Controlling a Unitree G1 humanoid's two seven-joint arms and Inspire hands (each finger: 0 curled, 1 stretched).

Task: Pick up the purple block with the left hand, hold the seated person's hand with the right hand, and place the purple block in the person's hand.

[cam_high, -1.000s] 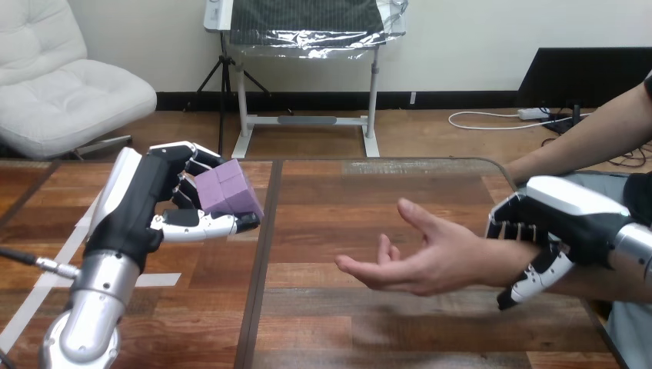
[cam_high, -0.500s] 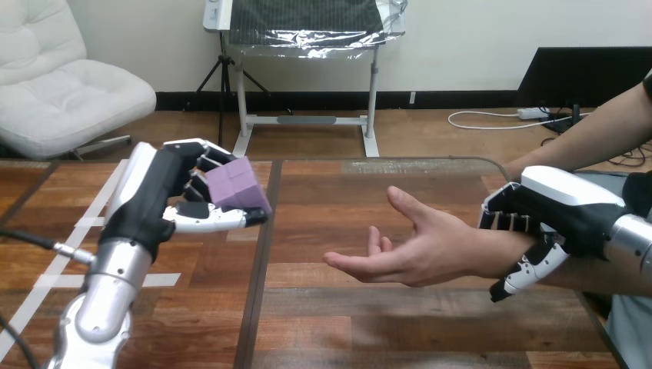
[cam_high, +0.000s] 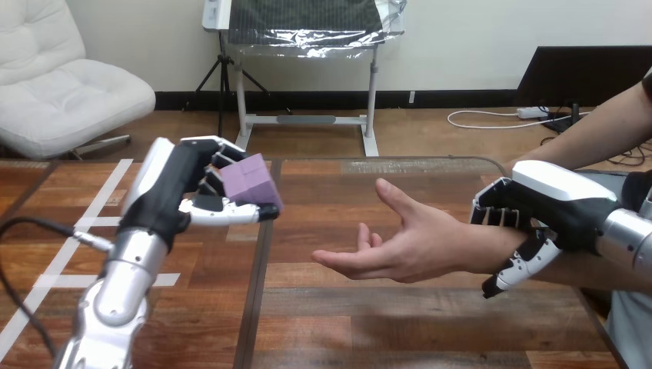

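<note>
My left hand (cam_high: 181,188) is raised above the table's left half, its fingers and thumb curled round the purple block (cam_high: 249,181). The person's hand (cam_high: 404,246) reaches in from the right, palm up and open, above the table's middle. The block hangs to the left of that palm and apart from it. My right hand (cam_high: 550,211) grips the person's wrist (cam_high: 492,250), fingers curled over its top and thumb below it.
The wooden table (cam_high: 323,323) has a dark seam (cam_high: 257,300) running front to back under my left hand. White tape lines (cam_high: 54,265) mark its left part. The person's forearm (cam_high: 600,131) comes in at the right edge.
My left hand has carried the purple block rightwards, nearer the palm. My right hand has drawn the person's wrist and hand leftwards.
</note>
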